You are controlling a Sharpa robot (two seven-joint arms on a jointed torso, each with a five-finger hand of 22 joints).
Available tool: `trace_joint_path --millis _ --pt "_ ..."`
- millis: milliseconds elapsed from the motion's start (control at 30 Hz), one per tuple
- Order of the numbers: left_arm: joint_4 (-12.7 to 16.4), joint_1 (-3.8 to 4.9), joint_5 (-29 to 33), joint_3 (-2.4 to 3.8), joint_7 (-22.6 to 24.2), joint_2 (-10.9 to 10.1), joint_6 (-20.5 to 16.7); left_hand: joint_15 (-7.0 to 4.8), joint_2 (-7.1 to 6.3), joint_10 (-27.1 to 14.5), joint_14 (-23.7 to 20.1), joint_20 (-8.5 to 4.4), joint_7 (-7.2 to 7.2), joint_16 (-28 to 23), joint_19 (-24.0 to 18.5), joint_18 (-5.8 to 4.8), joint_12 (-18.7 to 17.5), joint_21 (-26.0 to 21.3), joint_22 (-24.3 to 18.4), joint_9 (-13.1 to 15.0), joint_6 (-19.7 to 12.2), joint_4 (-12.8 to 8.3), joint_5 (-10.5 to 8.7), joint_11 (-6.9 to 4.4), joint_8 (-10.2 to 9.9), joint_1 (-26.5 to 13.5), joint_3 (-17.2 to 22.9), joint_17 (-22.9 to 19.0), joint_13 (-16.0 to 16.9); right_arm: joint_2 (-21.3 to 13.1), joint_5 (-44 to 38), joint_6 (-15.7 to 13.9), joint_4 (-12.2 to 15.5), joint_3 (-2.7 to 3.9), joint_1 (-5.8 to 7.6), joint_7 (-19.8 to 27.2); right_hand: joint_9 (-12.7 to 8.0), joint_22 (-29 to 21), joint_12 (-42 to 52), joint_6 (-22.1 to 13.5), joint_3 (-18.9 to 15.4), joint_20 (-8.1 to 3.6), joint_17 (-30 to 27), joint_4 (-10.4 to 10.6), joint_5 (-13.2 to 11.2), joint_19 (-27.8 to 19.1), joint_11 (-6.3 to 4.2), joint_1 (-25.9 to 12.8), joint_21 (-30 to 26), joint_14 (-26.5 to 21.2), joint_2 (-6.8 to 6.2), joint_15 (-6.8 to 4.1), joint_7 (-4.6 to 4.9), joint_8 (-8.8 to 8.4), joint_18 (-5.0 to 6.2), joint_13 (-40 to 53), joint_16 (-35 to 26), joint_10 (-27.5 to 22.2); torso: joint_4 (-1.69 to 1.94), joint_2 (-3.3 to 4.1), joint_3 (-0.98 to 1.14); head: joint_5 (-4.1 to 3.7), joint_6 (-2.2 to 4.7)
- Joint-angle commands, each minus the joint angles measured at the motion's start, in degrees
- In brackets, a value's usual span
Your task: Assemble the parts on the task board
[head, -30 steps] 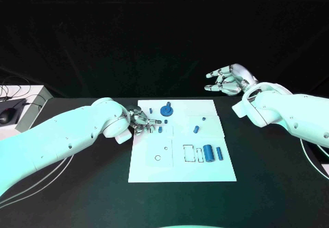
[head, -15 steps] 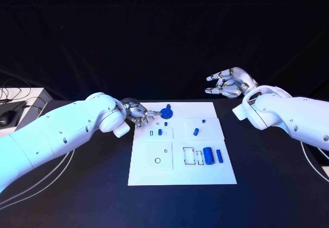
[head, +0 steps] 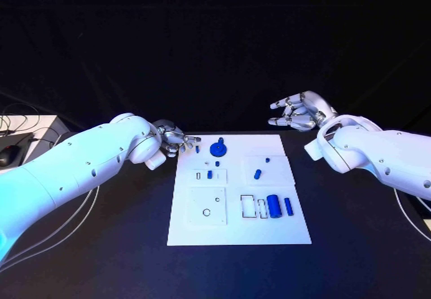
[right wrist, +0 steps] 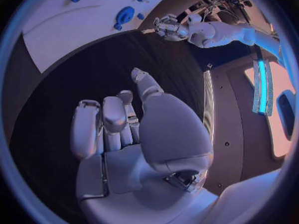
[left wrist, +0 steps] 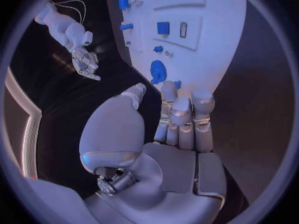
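- Two white arms reached over the black table, the left arm from one side and the right arm from the other, both cut off by the picture edges.
- Between them lay the white task board, its near edge bare, with outlined recesses across its middle.
- At the board's far left corner was the left hand, partly hidden behind its own wrist in the head view; a small blue piece showed just beside its fingertips, but whether the fingers pinched it I could not tell.
- From the left wrist view that hand's fingers lay side by side, extended toward the board, with a small blue bit at their tips.
- Beyond the board's far right corner, the right hand hovered over the table with its fingers loosely curled and apart, holding nothing; the right wrist view showed its palm empty.
- Near the board's far edge stood a round blue disc part, beside the left fingertips.
- Near the right middle lay a blue cylinder and a thinner blue pin, side by side.
- Smaller blue pieces, one slanted peg and a square one, were too small to make out.
- At the table's left edge a pale box with cables was cut off.
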Motion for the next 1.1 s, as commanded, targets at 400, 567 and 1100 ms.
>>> trace_joint_path --millis 400,567,1100 --pt "-9.7 2.86 -7.6 -0.05 -1.9 5.0 7.9 0.0 -0.23 0.1 0.6 -0.03 -0.14 -0.9 0.1 -1.1 -0.5 0.3 0.2 2.8 0.7 1.2 -0.03 -0.22 -1.9 -1.4 -0.5 1.6 0.6 0.3 -0.2 0.2 0.0 0.02 0.01 0.5 0.0 11.0 0.0 0.0 -0.3 -0.02 0.0 0.0 0.6 4.4 -0.45 -0.2 -0.2 0.4 0.11 -0.09 0.35 -0.33 -0.04 0.0 -0.3 0.0 -0.43 1.53 0.01 0.41 1.15" --pt "-11.2 3.38 -7.8 -0.53 -2.3 6.2 9.9 0.04 -0.39 0.0 0.5 -0.02 -0.11 -0.9 0.1 -1.13 -0.5 0.3 0.2 2.9 0.7 1.3 -0.17 -0.17 -2.2 -1.9 -0.9 1.8 0.7 0.5 -0.4 0.2 0.0 0.02 0.01 0.6 0.0 11.0 0.0 0.0 -0.3 -0.02 0.0 0.0 0.6 4.4 -0.45 -0.2 -0.2 0.4 0.11 -0.09 0.35 -0.33 -0.04 0.0 -0.3 0.0 -0.44 1.7 0.05 0.51 1.27" --pt "-11.6 3.64 -6.6 -1.01 -3.0 6.9 10.7 0.14 -0.23 -0.3 0.2 0.09 -0.04 -1.1 -0.3 -1.13 -0.5 0.1 0.3 3.4 1.0 1.3 -0.25 -0.08 -3.2 -2.0 -1.7 1.9 0.9 0.5 -0.5 0.1 0.1 0.03 0.01 0.6 0.0 11.0 0.0 0.0 -0.3 -0.02 0.0 0.0 0.6 4.4 -0.45 -0.2 -0.2 0.4 0.11 -0.09 0.35 -0.33 -0.04 0.0 -0.3 0.0 -0.53 1.77 0.03 0.4 1.16"
